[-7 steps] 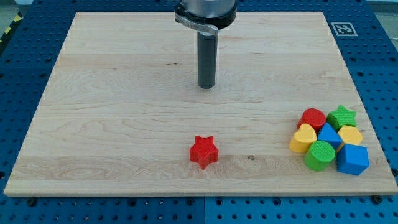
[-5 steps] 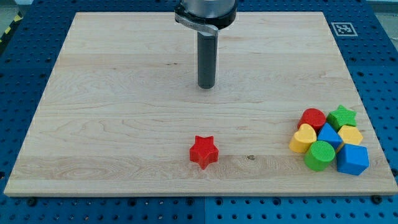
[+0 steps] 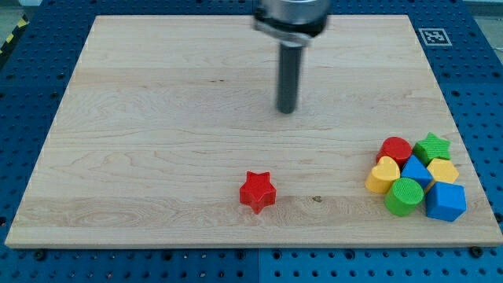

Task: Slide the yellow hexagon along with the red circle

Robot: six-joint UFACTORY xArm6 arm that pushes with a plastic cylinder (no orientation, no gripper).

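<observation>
Yellow hexagon (half hidden) among blocks

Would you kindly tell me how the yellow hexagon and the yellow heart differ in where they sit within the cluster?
The yellow hexagon sits at the cluster's right side, below the green star; the yellow heart sits at its left edge, below the red circle. The heart shows almost whole; the hexagon is partly hidden by the blue blocks. Both are yellow, and both lie far from my tip.
</observation>
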